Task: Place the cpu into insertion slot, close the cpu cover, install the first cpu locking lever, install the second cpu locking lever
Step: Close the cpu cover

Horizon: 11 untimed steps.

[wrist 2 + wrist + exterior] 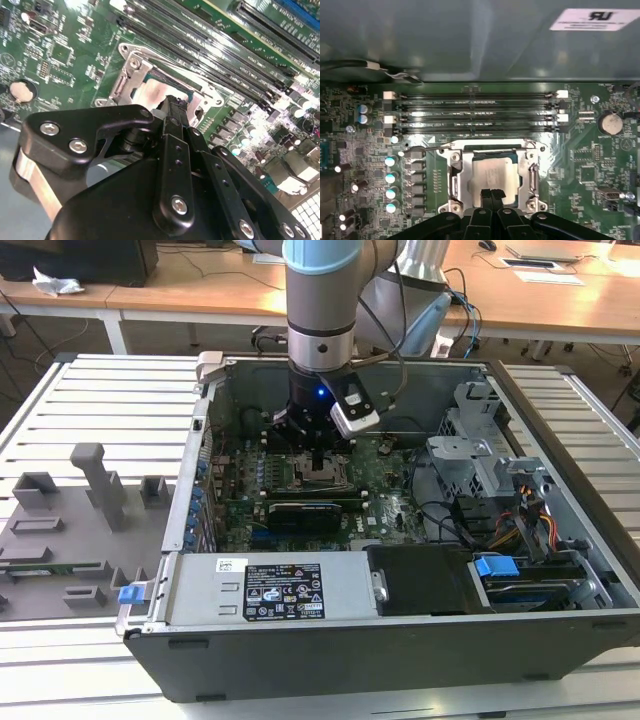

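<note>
I see the hand [491, 195] with its fingers pressed together, nothing between them, low over the cpu [492, 172]. The cpu lies in the insertion slot [485, 149] on the green motherboard [590, 170].

A robotics lab in an office-like room was shown. An open computer case [350, 660] was laid on a slatted metal bench [110, 410], with an arm [320, 290] mounted over it. Grey fixtures [100, 480] were set beside the case, and wooden desks [190, 295] were ranged behind.
</note>
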Tool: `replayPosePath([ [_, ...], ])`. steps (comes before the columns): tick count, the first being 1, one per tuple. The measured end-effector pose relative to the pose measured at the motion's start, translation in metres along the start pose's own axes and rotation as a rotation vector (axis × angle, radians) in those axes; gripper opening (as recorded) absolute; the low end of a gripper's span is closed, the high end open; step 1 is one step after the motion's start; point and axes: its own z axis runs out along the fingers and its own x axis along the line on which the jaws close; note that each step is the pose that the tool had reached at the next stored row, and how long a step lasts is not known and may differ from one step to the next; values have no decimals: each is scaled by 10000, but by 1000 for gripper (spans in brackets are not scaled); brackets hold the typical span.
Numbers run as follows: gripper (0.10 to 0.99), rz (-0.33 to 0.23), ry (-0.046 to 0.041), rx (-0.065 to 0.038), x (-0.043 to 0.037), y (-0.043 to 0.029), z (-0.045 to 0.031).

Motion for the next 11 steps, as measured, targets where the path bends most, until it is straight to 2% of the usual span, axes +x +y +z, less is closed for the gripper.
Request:
replayPosePath([
  [3,106,-10,7,-302,40,-7,22],
  [11,106,-307,16,-330,98,-26,53],
])
